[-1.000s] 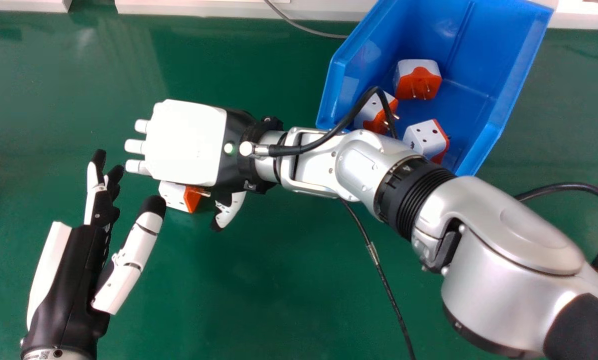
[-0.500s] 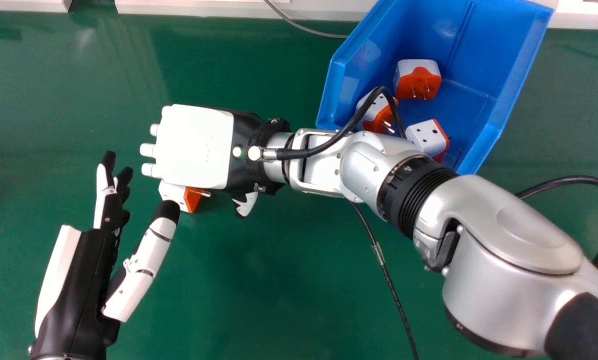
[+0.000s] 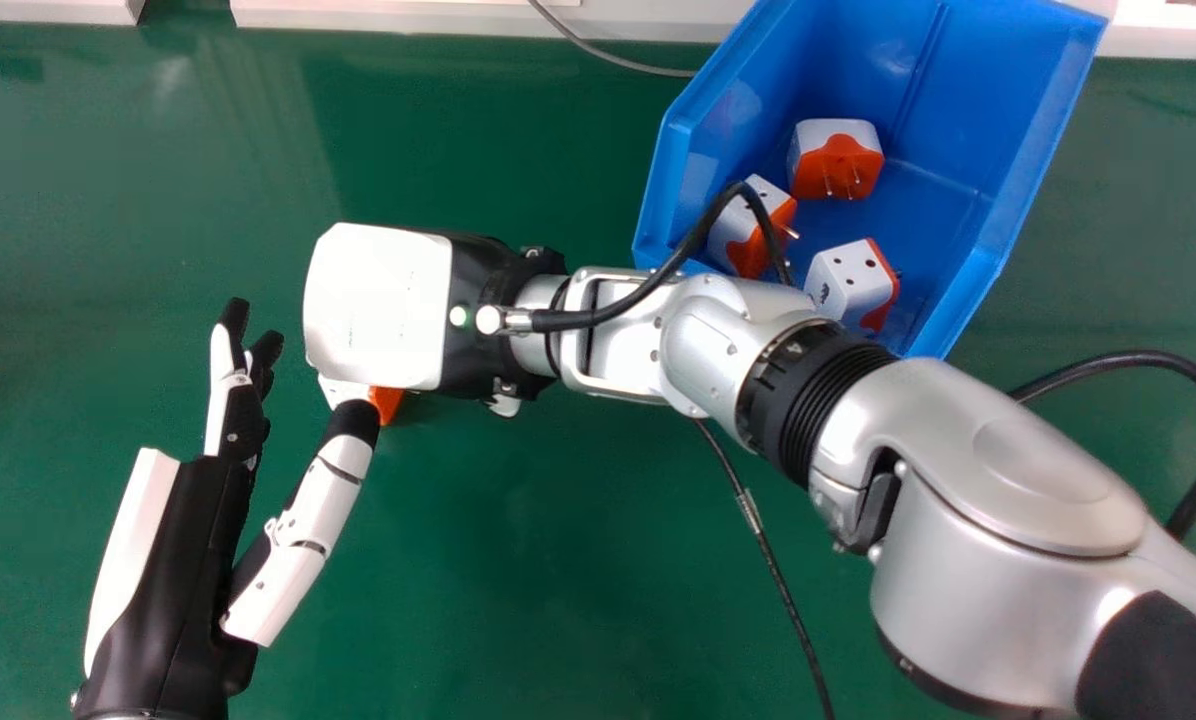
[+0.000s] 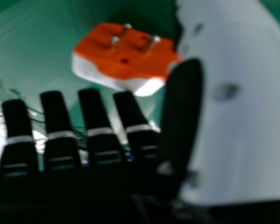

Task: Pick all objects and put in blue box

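In the head view my right hand (image 3: pixel 378 305) is palm down over a white and orange plug adapter (image 3: pixel 386 402), its fingers bent down out of sight under its back. The right hand view has the adapter (image 4: pixel 126 58), prongs showing, just past the fingertips of my right hand (image 4: pixel 182 112) and beside its thumb, not gripped. My left hand (image 3: pixel 188 560) stands open at the lower left, its thumb tip overlapping the adapter's near side; contact is unclear. The blue box (image 3: pixel 1018 140) at the upper right holds three adapters (image 3: pixel 836 160).
My silver right forearm crosses in front of the box's near corner, with a black cable (image 3: pixel 638 308) looped above it. Another cable (image 3: pixel 773 570) runs down the green table (image 3: pixel 558 560). White edging (image 3: pixel 438 18) lines the table's far side.
My right hand has shifted slightly, and its fingers have bent down beneath its back. My left hand has moved right, bringing its thumb over the adapter's edge. The adapter has stayed put.
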Available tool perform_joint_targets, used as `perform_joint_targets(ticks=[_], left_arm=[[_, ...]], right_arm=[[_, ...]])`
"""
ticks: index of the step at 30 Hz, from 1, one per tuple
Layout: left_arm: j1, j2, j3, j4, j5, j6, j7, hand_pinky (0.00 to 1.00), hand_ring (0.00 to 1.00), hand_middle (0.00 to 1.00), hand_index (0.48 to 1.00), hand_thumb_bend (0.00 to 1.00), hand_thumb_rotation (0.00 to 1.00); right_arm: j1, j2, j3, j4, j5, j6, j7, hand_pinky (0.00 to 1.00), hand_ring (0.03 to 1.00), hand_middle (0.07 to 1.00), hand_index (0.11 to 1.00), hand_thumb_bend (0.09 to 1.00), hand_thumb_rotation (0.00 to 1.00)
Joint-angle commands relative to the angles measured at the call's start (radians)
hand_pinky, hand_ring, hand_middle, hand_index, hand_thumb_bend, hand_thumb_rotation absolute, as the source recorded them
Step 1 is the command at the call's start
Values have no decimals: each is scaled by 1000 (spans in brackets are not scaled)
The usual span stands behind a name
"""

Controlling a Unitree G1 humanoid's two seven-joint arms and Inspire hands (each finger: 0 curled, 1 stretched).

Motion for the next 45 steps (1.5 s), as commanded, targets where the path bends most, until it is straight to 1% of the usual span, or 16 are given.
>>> perform_joint_targets(ticks=[1,3,4,6,10,11,13,15,16,19,21,26,30,32,36,45], left_arm=[[6,-5,-5,-34,5,-2,10,968,1000,1000,1000,455,836],[9,-8,-8,-39,9,0,12,965,1000,1000,1000,455,832],[10,-8,-9,-41,10,1,11,964,1000,1000,1000,457,832],[12,-9,-10,-45,13,3,10,962,1000,1000,1000,459,834],[16,-10,-13,-53,13,11,10,966,1000,1000,1000,456,839],[16,-9,-14,-54,16,11,11,967,1000,1000,1000,456,839],[17,-8,-13,-55,19,13,12,969,1000,1000,1000,448,841],[17,-9,-11,-55,18,15,12,970,1000,1000,1000,448,842],[16,-8,-11,-54,18,13,12,968,1000,1000,1000,447,842],[18,-7,-10,-60,17,19,9,969,1000,1000,1000,451,844],[18,-7,-9,-62,15,21,8,975,1000,1000,1000,451,838],[18,-6,-8,-66,7,26,4,973,1000,1000,1000,447,829],[18,-2,-7,-64,11,22,4,975,1000,1000,1000,436,832],[15,-2,-5,-61,9,23,4,969,1000,1000,1000,437,835],[10,-2,-4,-54,11,22,6,964,1000,1000,1000,454,837],[8,-3,-4,-59,13,36,6,961,1000,1000,1000,452,838]], right_arm=[[-23,7,-14,-1,20,17,33,584,651,664,671,588,277],[-28,10,-6,-6,17,25,58,467,557,592,614,557,372],[-35,11,12,-9,0,30,54,396,494,538,552,531,274],[-41,9,22,-14,-6,27,45,231,317,371,498,519,200],[-32,49,-91,12,123,39,278,121,184,272,489,510,178],[-31,62,-124,18,163,46,349,119,187,291,585,653,279],[-31,78,-168,28,218,54,447,156,242,376,688,833,284],[-30,88,-187,36,244,68,496,194,290,435,718,899,251],[-27,89,-196,36,256,77,505,214,313,469,723,895,194],[-13,69,-205,20,262,75,472,226,327,479,678,614,25],[-11,56,-194,8,253,62,448,226,327,480,673,582,8],[20,29,-215,-22,276,51,378,150,232,469,572,570,0],[43,11,-243,-48,301,38,357,142,221,468,563,571,0],[52,2,-233,-62,289,37,322,141,218,469,508,541,1],[47,21,-247,-49,308,71,387,156,241,471,494,530,0],[61,-13,-237,-80,299,28,312,162,239,470,493,528,0]])
